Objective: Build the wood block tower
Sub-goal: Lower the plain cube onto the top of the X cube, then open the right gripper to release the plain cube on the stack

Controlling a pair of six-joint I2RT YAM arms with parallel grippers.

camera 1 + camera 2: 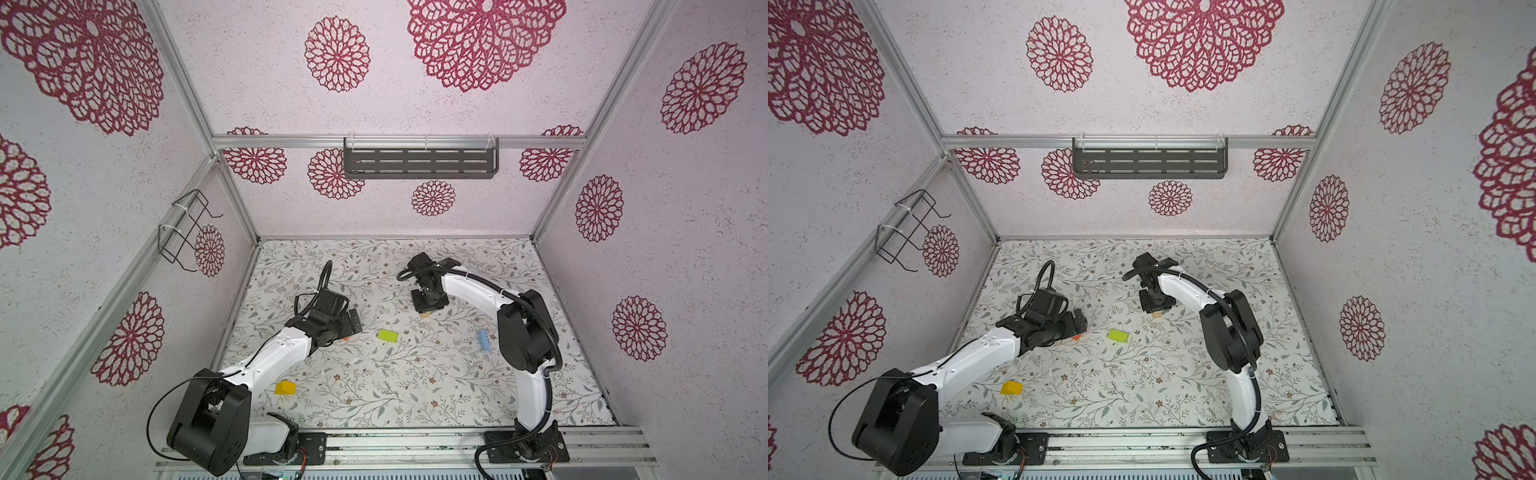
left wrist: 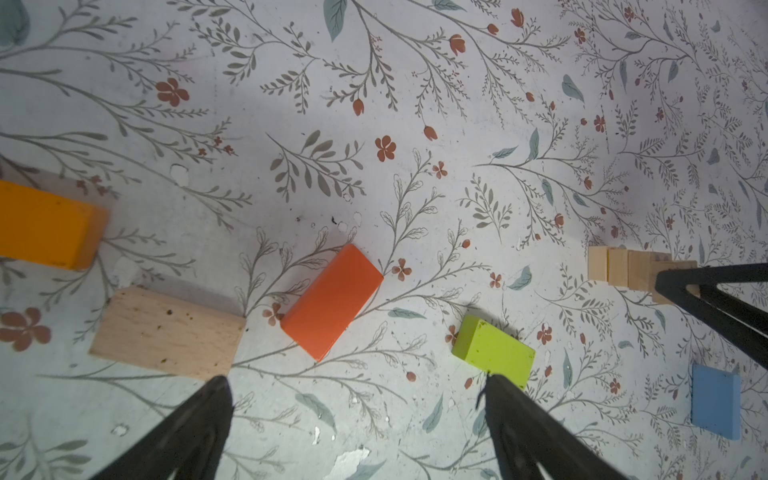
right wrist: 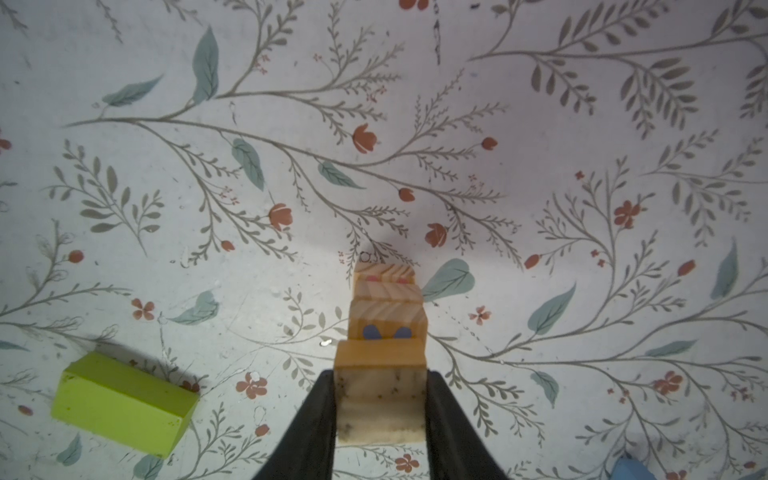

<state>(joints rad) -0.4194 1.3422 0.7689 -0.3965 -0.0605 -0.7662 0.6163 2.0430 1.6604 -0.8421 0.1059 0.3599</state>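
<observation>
The wood block tower (image 3: 384, 320) is a narrow stack of natural lettered cubes, seen from above in the right wrist view. My right gripper (image 3: 381, 376) is part open around its top cube (image 3: 380, 399), with a finger on each side. In both top views the tower (image 1: 424, 316) (image 1: 1157, 316) peeks out under that gripper (image 1: 427, 305). My left gripper (image 2: 357, 380) is open and empty above the table. Just beyond its fingertips lie a red-orange block (image 2: 332, 301), a plain wood block (image 2: 166, 332) and a lime green block (image 2: 494, 351).
A yellow-orange block (image 1: 285, 388) lies near the front left. A light blue block (image 1: 483, 340) rests beside the right arm. The lime green block (image 1: 387, 336) sits mid-table between the arms. Walls close the floral table on three sides.
</observation>
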